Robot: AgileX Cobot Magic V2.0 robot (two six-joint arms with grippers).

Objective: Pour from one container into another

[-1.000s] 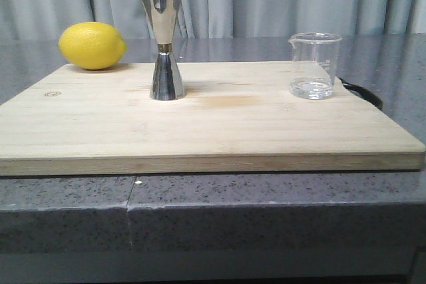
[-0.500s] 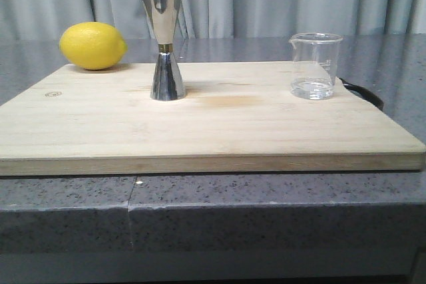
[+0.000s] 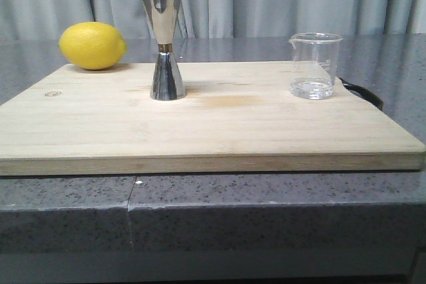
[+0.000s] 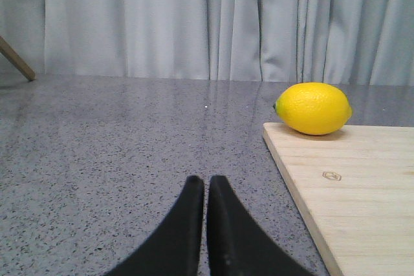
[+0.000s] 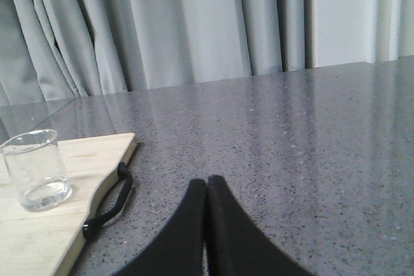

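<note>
In the front view we see a wooden cutting board [image 3: 200,118] lying on a grey speckled countertop [image 3: 266,217]. The glass beaker [image 3: 314,66] stands upright near the board's far right corner, its pouring lip turned toward the left, with a shallow layer of clear liquid at the bottom. The metal hourglass cup [image 3: 164,41] stands upright at the far middle of the board, well apart from the beaker. A lemon [image 3: 92,45] rests at the far left corner of the board. A black strap [image 3: 363,92] shows just beyond the board's right edge, behind the beaker. Neither arm appears in this view.

In the left wrist view we see the left gripper [image 4: 206,189] low over the bare countertop [image 4: 129,147], its two black fingers pressed together with only a thin seam between them and nothing held. The board [image 4: 349,185] lies to one side, and the lemon [image 4: 314,108] sits on its corner.

In the right wrist view we see the right gripper [image 5: 207,189] over the countertop [image 5: 291,134], its fingers likewise closed against each other and empty. The beaker [image 5: 35,170] stands on the board [image 5: 77,179] well apart from the fingertips, and the strap [image 5: 110,201] hangs at the board's edge between them.
</note>
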